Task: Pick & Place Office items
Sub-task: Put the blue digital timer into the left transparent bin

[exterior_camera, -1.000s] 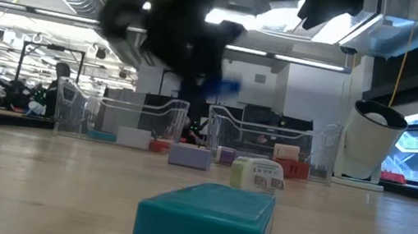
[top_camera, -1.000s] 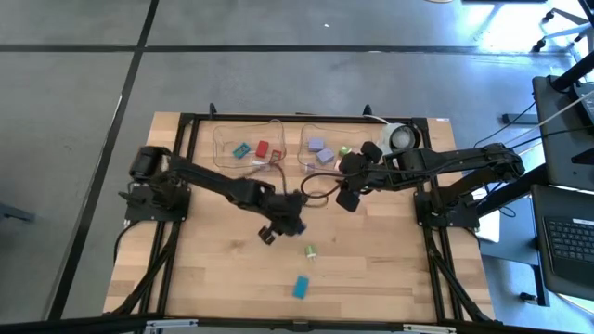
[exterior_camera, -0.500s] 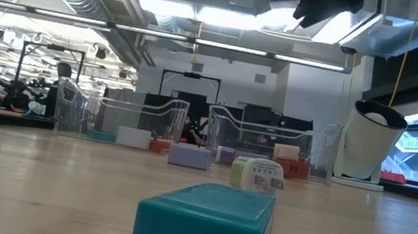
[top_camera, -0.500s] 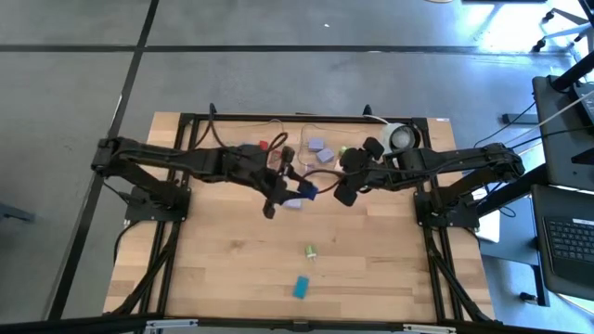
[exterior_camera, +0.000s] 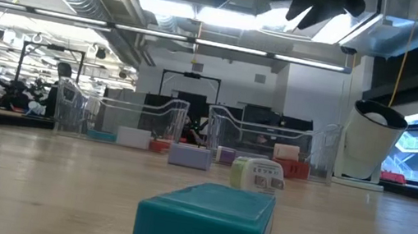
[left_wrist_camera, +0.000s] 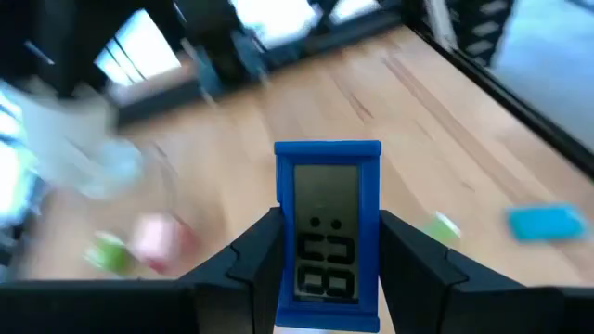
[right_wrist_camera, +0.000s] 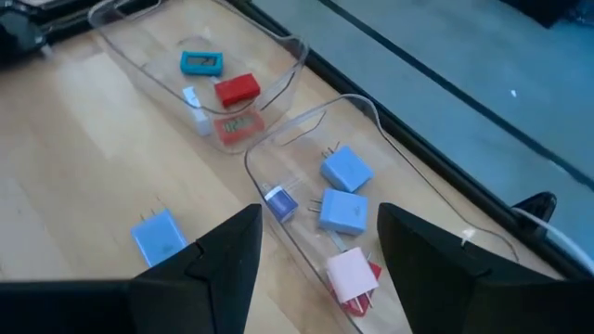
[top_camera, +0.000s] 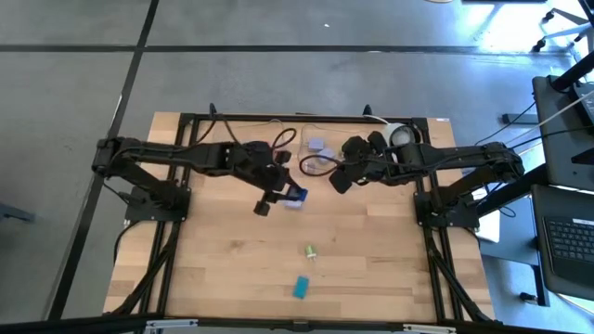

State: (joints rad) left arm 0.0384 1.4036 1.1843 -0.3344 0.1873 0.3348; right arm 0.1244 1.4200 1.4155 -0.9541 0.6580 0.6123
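Just in front of the left clear tray, my left end effector is clamped on a dark blue item, lifted off the surface. My right end effector hovers spread and empty over the neighbouring tray.

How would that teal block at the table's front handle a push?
The teal block looks rigid and flat-sided, so it would probably slide, not roll. It lies low and wide on the table, so tipping seems unlikely. Its faces look smooth, possibly slippery.
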